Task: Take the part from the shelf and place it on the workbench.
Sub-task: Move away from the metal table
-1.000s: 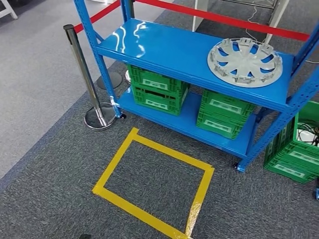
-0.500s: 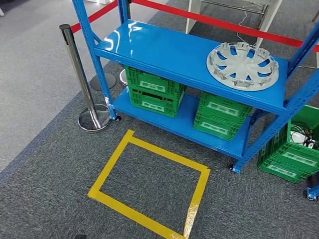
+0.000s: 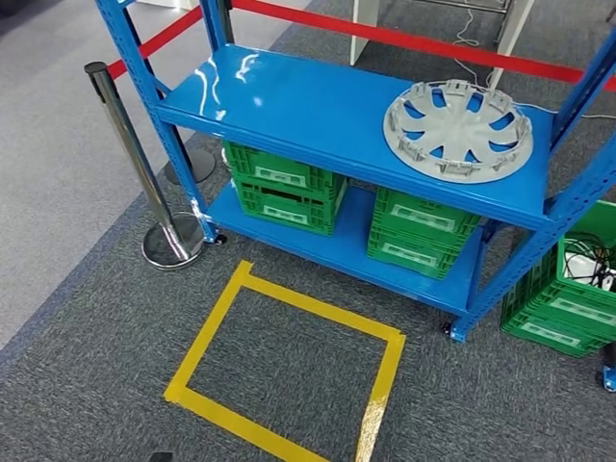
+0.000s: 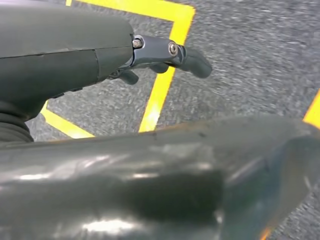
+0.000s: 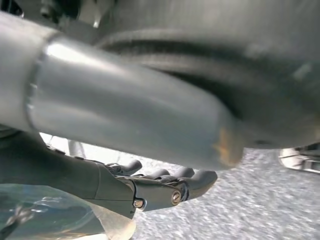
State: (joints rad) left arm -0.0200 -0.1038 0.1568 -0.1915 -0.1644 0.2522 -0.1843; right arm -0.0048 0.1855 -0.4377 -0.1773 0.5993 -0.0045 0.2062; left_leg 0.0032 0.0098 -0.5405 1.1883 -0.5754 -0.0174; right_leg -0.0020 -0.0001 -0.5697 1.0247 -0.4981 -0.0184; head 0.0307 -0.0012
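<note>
The part is a grey wheel cover [image 3: 457,131] lying flat on the right end of the blue shelf's top board [image 3: 305,96], seen in the head view. My left hand [image 4: 166,52] hangs over grey carpet and yellow tape [image 4: 158,95] with its fingers stretched out and nothing in them. My right hand [image 5: 162,187] hangs low over the carpet too, fingers loosely extended and holding nothing. Both hands are far from the wheel cover.
Green crates [image 3: 283,183] [image 3: 418,231] sit on the lower shelf board, and another green crate [image 3: 567,308] stands on the floor to the right. A yellow tape rectangle [image 3: 207,332] marks the carpet before the shelf. A chrome stanchion [image 3: 135,164] with a red belt [image 3: 436,43] stands left.
The whole head picture has shifted: shelf, stanchion and tape rectangle now sit further left, so the camera moved. The wheel cover lies where it was on the shelf.
</note>
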